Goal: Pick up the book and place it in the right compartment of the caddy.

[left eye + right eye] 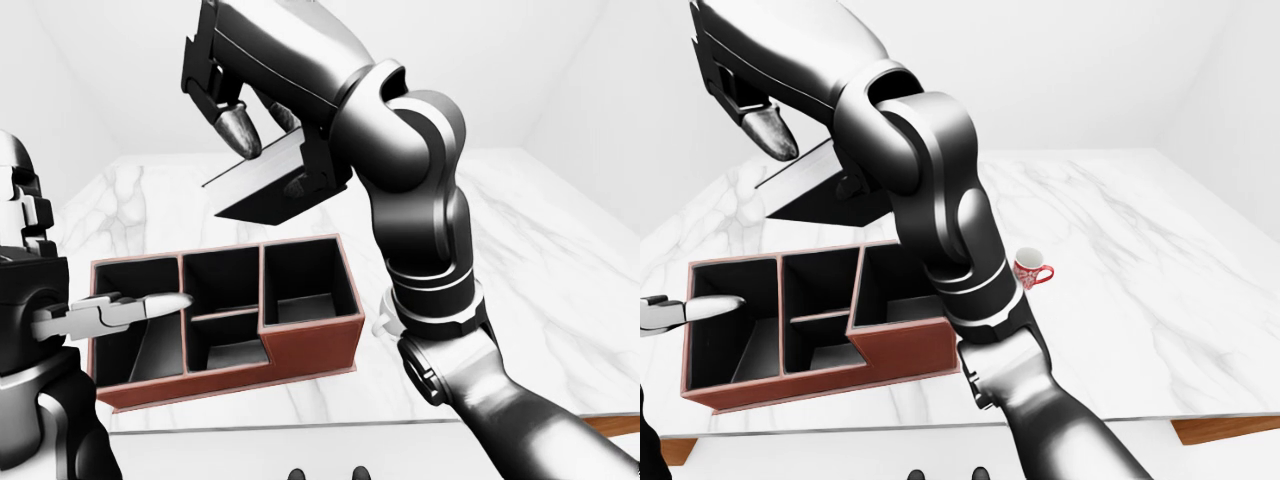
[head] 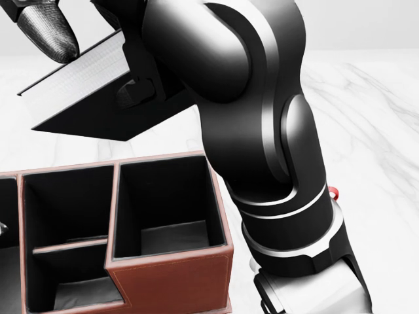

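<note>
Black book gripped in the right hand, above the caddy.

The head view looks steeply down, close over the caddy and marble table. The two eye views sit farther off, taking in the whole tabletop and far wall; all three share the caddy.

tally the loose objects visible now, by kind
Book: 1, held in the right hand
Caddy: 1
Red patterned mug: 1
White mug: 1, mostly hidden by the arm
Total: 4
</note>
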`<state>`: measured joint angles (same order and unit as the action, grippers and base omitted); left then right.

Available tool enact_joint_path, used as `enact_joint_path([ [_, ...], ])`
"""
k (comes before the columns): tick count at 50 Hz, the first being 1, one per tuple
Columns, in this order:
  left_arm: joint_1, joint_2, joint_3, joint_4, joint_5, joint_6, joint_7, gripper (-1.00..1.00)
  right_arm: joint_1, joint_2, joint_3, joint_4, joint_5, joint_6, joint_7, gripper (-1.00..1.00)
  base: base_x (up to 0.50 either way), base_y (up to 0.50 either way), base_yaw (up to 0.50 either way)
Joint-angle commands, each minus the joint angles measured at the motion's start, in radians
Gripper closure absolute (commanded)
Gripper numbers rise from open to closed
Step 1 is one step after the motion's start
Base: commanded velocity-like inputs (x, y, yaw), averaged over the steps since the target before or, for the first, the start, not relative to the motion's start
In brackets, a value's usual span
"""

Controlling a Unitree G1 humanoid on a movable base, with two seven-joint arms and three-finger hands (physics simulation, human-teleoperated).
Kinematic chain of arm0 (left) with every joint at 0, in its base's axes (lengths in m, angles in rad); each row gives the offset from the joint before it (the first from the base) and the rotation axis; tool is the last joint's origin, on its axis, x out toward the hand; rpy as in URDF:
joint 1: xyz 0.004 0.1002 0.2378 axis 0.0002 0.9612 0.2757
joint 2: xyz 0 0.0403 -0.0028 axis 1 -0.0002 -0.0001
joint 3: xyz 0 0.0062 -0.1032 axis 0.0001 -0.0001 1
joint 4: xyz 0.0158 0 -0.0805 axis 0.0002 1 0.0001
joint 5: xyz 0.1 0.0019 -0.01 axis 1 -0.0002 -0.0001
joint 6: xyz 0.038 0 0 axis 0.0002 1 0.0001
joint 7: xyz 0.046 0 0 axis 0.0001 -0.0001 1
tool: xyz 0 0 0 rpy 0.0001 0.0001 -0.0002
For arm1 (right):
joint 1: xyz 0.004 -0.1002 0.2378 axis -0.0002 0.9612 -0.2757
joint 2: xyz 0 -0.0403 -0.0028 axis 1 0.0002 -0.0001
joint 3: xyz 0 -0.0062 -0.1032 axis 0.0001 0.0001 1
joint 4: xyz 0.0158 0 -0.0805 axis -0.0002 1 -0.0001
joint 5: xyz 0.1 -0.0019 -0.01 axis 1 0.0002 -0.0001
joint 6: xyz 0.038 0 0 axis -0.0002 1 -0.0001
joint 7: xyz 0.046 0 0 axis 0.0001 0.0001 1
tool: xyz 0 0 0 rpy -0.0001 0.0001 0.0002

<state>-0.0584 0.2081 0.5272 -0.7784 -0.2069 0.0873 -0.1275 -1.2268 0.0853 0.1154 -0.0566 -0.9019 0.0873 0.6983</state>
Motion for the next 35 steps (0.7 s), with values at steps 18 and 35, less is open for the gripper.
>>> enact_joint_path([
  [18, -0.001, 0.0, -0.003, 0.017, 0.004, 0.0, -0.001, -1.0, 0.089, 0.014, -0.011, -0.012, 0.013, 0.0, 0.0, 1.0, 0.0, 0.0, 0.0],
  [35, -0.005, 0.002, -0.012, 0.038, 0.008, 0.0, 0.001, -1.0, 0.185, 0.019, 0.0, 0.055, 0.086, 0.0, -0.051, 1.0, 0.0, 0.0, 0.0],
])
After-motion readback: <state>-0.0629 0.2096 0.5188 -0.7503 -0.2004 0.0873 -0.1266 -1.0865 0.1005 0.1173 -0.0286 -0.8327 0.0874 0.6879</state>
